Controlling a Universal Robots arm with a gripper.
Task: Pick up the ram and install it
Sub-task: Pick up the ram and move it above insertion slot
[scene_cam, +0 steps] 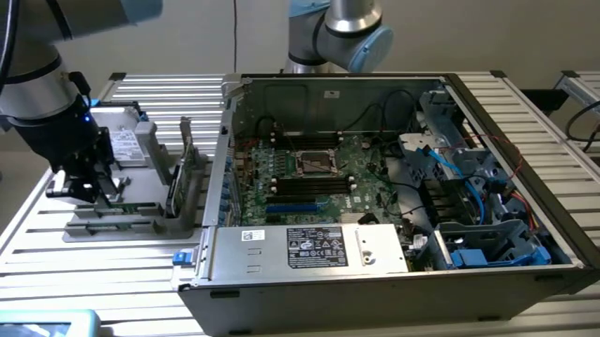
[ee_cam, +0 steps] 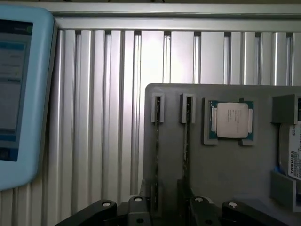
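Note:
The ram (scene_cam: pixel 131 208) is a slim green strip standing on edge in a grey parts holder (scene_cam: pixel 140 225), on the exterior view's left. My gripper (scene_cam: pixel 89 191) hangs right over the holder, close above the ram's end. In the wrist view my gripper (ee_cam: pixel 169 212) is open. Its dark fingertips (ee_cam: pixel 137 209) stand on either side of the holder's two narrow slots (ee_cam: pixel 187 141), with nothing between them. The open computer case (scene_cam: pixel 525 232) lies to the exterior view's right, and its motherboard (scene_cam: pixel 356 165) shows dark memory slots (scene_cam: pixel 310 186).
On the holder are a processor chip (ee_cam: pixel 231 120), a silver hard drive (scene_cam: pixel 122 147) and a taller upright green card (scene_cam: pixel 185 165). A light-blue tablet (ee_cam: pixel 21 94) lies on the slatted metal table (ee_cam: pixel 103 117) beside the holder. Cables and blue drive bays (scene_cam: pixel 487 246) crowd the case's right side.

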